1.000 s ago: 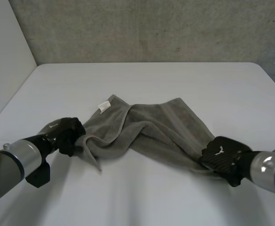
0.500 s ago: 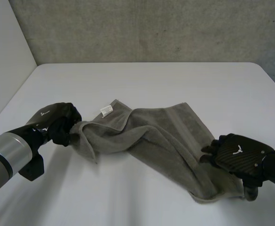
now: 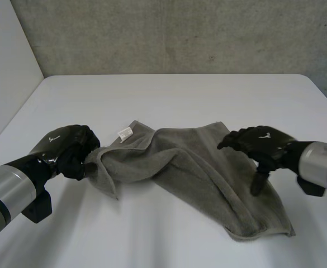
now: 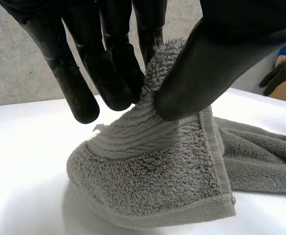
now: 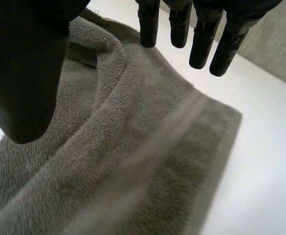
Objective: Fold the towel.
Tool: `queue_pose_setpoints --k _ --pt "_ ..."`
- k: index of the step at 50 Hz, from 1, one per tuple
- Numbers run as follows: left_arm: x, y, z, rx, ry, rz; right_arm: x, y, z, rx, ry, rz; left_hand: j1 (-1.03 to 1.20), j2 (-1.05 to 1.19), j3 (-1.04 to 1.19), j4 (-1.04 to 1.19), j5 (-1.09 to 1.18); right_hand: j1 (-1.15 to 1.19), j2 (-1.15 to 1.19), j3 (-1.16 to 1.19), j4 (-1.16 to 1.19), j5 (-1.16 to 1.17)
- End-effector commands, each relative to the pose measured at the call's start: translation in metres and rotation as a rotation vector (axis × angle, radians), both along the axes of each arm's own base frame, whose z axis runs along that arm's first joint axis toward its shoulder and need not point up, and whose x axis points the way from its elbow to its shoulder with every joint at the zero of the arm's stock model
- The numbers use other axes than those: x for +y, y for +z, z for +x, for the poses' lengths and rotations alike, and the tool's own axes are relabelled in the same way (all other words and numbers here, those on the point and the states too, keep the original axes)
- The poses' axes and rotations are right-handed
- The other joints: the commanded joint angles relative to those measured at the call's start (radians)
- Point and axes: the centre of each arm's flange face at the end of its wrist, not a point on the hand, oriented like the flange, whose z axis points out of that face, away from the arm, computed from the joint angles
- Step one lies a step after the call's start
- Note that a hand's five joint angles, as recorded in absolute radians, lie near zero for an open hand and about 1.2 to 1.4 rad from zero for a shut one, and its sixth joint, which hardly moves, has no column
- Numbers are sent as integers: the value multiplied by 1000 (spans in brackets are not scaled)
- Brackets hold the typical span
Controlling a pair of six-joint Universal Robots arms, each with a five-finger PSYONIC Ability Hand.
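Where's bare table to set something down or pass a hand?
Bare: far half of table, between towel and back wall; near strip in front of it. Crowded: middle, left hand pinching the towel's end, right hand open above it.

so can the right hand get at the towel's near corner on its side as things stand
Probably yes: the right hand hangs open above the towel, and that corner lies flat on the table with nothing over it.

The towel is coloured grey, with a ribbed stripe and a white label. The tabletop is coloured white. The left hand and right hand are coloured black.
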Motion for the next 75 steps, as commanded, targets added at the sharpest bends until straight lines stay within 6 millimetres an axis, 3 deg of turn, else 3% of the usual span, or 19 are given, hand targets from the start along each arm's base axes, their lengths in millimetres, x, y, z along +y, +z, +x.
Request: queue_pose_setpoints --k 1,13,15,22,24,28,36,41,44,46,47,49,53,55,57,58,60,68,75 --pt "-3 -2 1 1 5 1 -7 -23 25 -2 -35 13 111 59 56 33 98 -63 -73 -72 -84 -58" --pt "-4 -7 2 -5 10 14 -18 -51 54 -51 -140 -12 111 59 56 33 98 -17 -27 -26 -38 -12" --pt "-4 -8 3 -6 13 16 -18 -60 62 -45 -133 -4 111 59 56 33 98 213 203 204 192 219" --pt "-6 -12 8 -12 33 28 -20 -79 73 -12 -124 18 111 59 56 33 98 478 468 469 457 483" --pt "-6 -11 8 -11 36 26 -19 -81 74 -4 -125 16 111 59 56 33 98 566 556 557 545 571" --pt "-6 -12 9 -12 38 29 -17 -79 73 -3 -126 17 111 59 56 33 98 1102 1092 1093 1081 1107" --pt "-7 -10 8 -10 35 23 -5 -60 67 -20 -109 -7 111 59 56 33 98 1159 1149 1150 1138 1164" --pt "-7 -7 8 -8 35 10 14 -54 58 5 -67 -8 111 59 56 33 98 1159 1149 1150 1138 1164" --pt "-7 -6 8 -7 35 5 38 -52 53 65 29 -20 111 59 56 33 98 1159 1149 1150 1138 1164" --pt "-7 -6 8 -7 35 4 66 -54 44 156 150 -2 111 59 56 33 98 1159 1149 1150 1138 1164" --pt "-6 -6 8 -8 35 7 67 -54 44 157 151 -2 111 59 56 33 98 1159 1149 1150 1138 1164" --pt "-5 -7 8 -9 35 9 99 -59 34 279 298 62 111 59 56 33 98 1159 1149 1150 1138 1164" --pt "-5 -8 9 -11 36 13 117 -59 25 357 407 113 111 59 56 33 98 1159 1149 1150 1138 1164" --pt "-6 -10 9 -13 36 20 117 -56 23 363 412 111 111 59 56 33 98 1159 1149 1150 1138 1164" --pt "-6 -11 9 -13 37 23 107 -41 24 324 361 47 111 59 56 33 98 725 715 716 704 730" --pt "-6 -11 9 -13 37 23 107 -41 24 323 361 46 111 59 56 33 98 723 712 713 701 728" --pt "-6 -11 9 -12 37 26 86 -21 31 230 268 -30 111 59 56 33 98 150 140 141 129 155" --pt "-6 -12 9 -12 36 24 33 3 32 6 36 -81 111 59 56 33 98 59 49 50 38 64" --pt "-7 -12 9 -12 39 23 9 3 34 -38 -21 -126 111 59 56 33 98 71 61 62 50 76"
